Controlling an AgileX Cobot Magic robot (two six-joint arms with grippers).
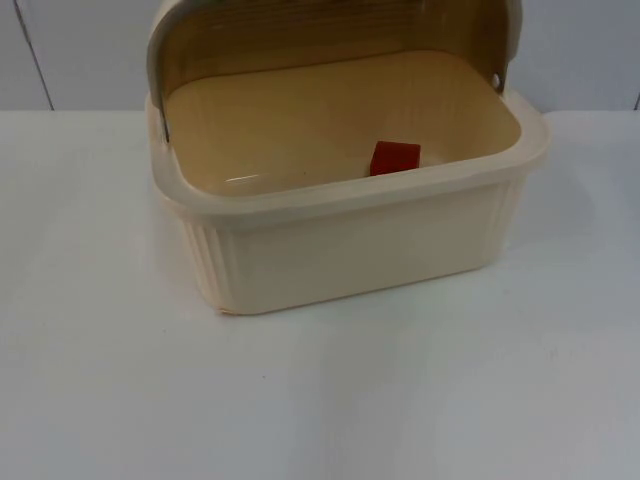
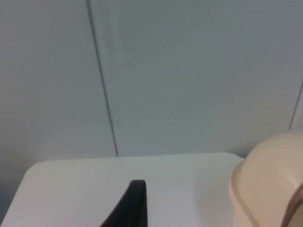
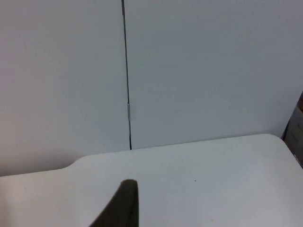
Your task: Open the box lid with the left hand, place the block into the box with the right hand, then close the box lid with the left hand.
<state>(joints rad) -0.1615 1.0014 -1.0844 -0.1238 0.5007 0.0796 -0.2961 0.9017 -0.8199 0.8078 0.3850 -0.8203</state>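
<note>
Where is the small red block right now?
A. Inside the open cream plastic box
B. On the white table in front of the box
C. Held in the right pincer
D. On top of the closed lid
A: the small red block sits on the floor of the cream plastic box, whose lid is raised.

The left gripper [image 2: 135,208] is held well above the table top, aimed at the partition wall; one black fingertip is seen. The right gripper [image 3: 124,205] is likewise held high above the table, pointed at the wall, one dark fingertip seen.
</note>
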